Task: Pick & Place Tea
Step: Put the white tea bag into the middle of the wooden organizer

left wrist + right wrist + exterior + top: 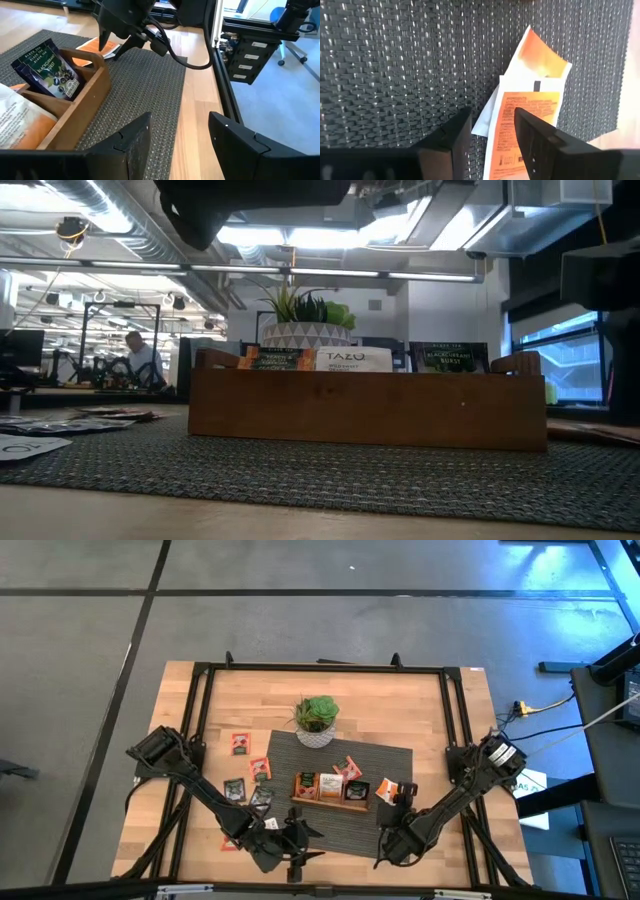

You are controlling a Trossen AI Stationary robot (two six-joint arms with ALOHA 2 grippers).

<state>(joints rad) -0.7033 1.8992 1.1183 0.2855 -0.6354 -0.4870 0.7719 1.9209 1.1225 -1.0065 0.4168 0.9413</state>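
The light wooden table (420, 705) fills the centre of the high view, with a dark grey woven mat (330, 825) across its lower middle. On the mat stands the long brown three-compartment wooden tray (330, 802), holding upright tea sachets: an orange one, a white one and a dark one (52, 70). Above the mat's upper edge sits a green plant in a white patterned pot (316, 720).

The left gripper (300, 845) is at lower centre of the high view, just below the tray; its fingers stand apart, holding nothing. The right gripper (390, 808) is right of the tray, lowered over the white-and-orange sachets (530, 120) on the mat at the tray's right end. Its fingers (445, 145) straddle the edge of the orange printed sachet; whether they clamp it cannot be told.

More loose sachets (250, 768), orange-red and dark, lie at centre left, on the bare wood and on the mat's left edge.
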